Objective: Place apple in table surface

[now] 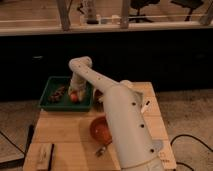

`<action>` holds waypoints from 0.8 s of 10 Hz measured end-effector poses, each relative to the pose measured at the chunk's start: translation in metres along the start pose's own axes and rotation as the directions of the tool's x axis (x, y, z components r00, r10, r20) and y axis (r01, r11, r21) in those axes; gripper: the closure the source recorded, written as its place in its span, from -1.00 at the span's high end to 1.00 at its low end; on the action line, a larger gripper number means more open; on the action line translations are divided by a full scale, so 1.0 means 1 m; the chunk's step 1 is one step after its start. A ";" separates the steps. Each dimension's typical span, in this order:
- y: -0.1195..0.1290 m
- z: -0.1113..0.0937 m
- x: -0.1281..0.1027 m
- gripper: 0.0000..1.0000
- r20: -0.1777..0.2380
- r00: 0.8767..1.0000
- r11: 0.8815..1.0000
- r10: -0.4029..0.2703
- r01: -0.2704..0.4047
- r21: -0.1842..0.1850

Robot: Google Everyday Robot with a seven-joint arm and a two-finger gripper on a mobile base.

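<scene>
glowing dim and warm across the table [60,131]. catching the strongest light from above on the pale arm [122,120]. sinking into near black behind the table. lying in shade around the gripper [75,91], hanging low in the tray [47,97] just over the apple [74,98].

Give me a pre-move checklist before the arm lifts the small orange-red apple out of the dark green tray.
1. Gripper over the small orange-red apple: ok, it reaches into the dark green rectangular tray right at the fruit.
2. Grasp secured: cannot tell.
3. Dark brown lumpy cluster apart from the apple: ok.
4. Bare spot on the light tan wooden tabletop: ok.
5. Wide orange bowl off that spot: ok.
</scene>
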 end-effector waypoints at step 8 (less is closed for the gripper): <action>0.002 -0.015 -0.007 -1.00 0.030 0.999 0.996 -0.029 0.027 0.082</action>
